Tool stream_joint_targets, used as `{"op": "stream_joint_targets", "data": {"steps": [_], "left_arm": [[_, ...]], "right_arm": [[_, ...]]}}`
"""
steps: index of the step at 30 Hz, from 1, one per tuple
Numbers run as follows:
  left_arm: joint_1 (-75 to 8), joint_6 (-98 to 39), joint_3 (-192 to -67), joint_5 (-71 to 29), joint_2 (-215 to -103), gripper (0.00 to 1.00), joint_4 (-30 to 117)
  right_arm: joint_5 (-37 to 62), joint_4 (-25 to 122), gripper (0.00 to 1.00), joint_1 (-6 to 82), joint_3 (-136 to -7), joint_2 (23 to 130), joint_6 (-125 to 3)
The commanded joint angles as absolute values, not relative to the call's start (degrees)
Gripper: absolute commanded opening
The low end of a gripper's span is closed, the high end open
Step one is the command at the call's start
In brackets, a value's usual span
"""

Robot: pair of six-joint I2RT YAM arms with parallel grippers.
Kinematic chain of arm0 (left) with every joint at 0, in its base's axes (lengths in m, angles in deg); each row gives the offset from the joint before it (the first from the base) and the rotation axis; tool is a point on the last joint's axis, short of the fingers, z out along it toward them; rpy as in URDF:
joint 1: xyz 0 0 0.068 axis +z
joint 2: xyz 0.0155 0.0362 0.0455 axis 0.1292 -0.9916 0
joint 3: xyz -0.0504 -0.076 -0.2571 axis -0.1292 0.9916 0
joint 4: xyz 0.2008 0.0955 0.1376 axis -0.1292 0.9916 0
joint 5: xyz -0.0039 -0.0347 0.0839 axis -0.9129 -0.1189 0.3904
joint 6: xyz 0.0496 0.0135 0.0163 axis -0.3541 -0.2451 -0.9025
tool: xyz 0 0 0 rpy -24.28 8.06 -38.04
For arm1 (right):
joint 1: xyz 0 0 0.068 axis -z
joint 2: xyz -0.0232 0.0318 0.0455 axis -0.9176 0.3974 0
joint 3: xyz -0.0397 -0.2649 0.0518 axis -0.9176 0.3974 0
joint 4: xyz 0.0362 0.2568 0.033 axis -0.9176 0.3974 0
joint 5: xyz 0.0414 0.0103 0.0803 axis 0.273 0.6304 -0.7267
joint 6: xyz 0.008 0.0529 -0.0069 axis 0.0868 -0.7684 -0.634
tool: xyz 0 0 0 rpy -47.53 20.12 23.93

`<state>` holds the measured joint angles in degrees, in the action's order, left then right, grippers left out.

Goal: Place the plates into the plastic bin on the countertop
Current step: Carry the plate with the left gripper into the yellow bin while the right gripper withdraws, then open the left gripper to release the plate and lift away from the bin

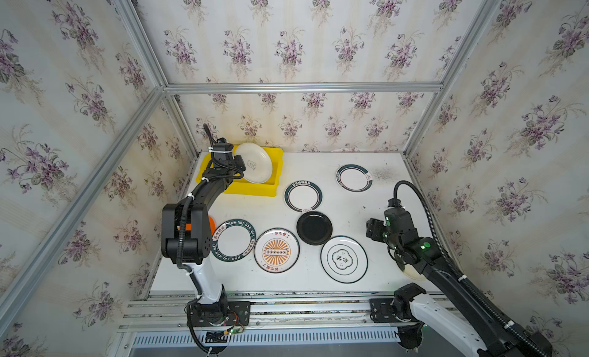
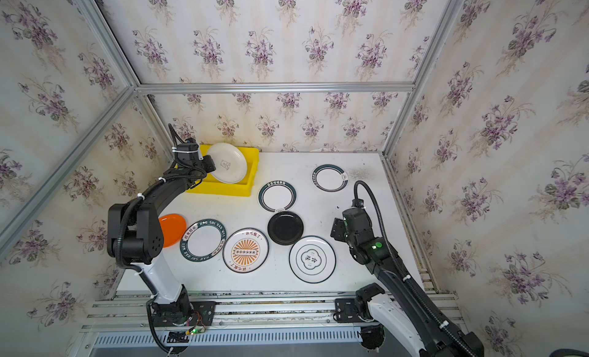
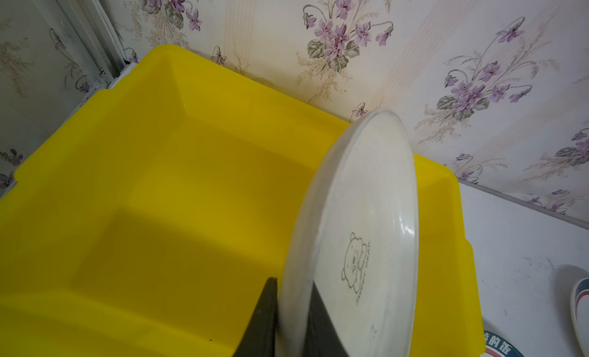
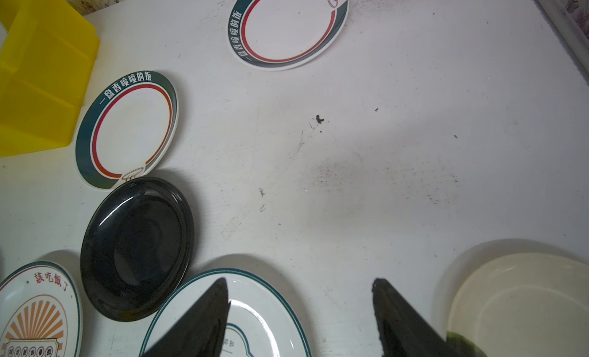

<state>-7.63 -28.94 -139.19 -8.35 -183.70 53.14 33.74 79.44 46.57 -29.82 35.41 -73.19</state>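
My left gripper (image 1: 240, 163) (image 3: 291, 288) is shut on the rim of a cream plate (image 1: 255, 162) (image 3: 366, 227) with a bear drawing. It holds the plate tilted on edge over the yellow plastic bin (image 1: 251, 189) (image 3: 159, 164), whose floor is bare. My right gripper (image 1: 372, 230) (image 4: 299, 280) hangs open and empty above the countertop (image 1: 350, 212). It is at the edge of a white plate with a green clover mark (image 1: 344, 259) (image 4: 271, 307). Several more plates lie flat on the countertop: black (image 1: 314, 227), orange-sunburst (image 1: 276, 250), two green-rimmed (image 1: 303, 196) (image 1: 353, 177).
A lettered green-rim plate (image 1: 234, 240) lies by the left arm's elbow, with an orange plate (image 2: 172, 229) partly behind it. Another cream plate (image 4: 526, 301) sits under the right arm. The bin stands at the back left against the wall; aluminium rails frame the countertop.
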Motion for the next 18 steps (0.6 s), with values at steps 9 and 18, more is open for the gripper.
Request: {"op": "stream_joint_targets", "data": {"steps": [9,18], "left_arm": [[-8.4,-31.8,-148.1,-8.2,-190.8,0.25,60.2],[-9.2,-33.0,-149.1,-8.7,-190.6,0.4,61.2]], "right_arm": [[33.4,79.4,0.73,46.6,-29.3,34.0,-75.3],[34.3,80.2,0.73,46.6,-25.6,28.6,-78.0]]}}
